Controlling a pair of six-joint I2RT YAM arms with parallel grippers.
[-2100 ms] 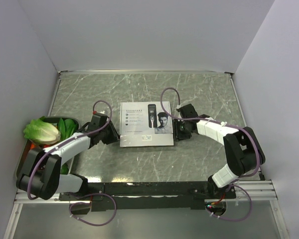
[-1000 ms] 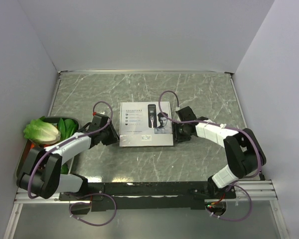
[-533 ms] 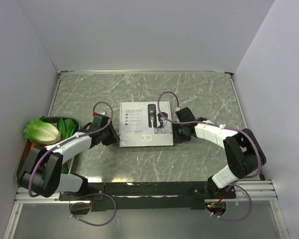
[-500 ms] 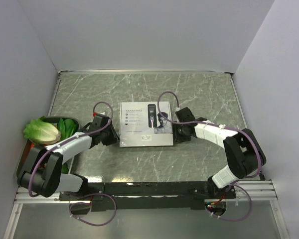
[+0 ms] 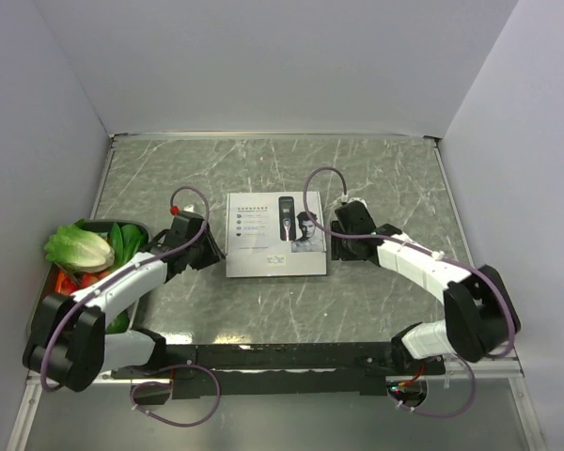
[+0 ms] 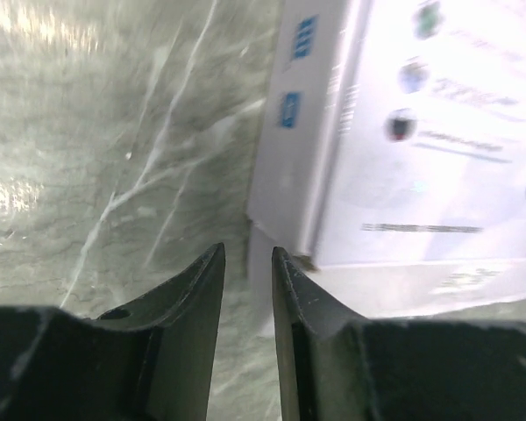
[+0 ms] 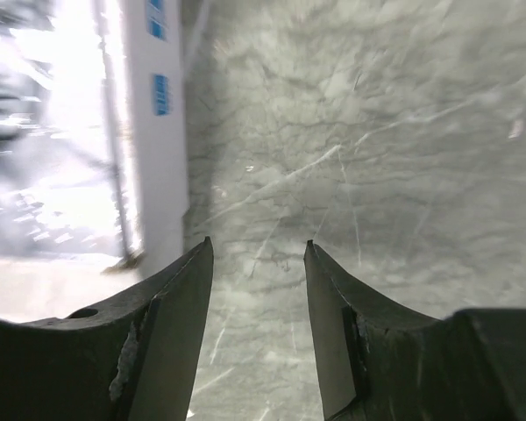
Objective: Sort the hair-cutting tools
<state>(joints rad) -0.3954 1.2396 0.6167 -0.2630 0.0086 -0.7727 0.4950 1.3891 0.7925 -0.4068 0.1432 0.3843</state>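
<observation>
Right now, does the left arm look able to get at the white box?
Probably yes: the left gripper sits just off the left side of the white box, with only table between. Its fingers stand narrowly apart, so gripping likely needs them opened.

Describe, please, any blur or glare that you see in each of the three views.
Top external: sharp, with glare spots on the table's front edge, the print on the box clear. Left wrist: box and table blurred, with a glare patch on the table at left. Right wrist: the box top blurred with some glare, the table soft.
</observation>
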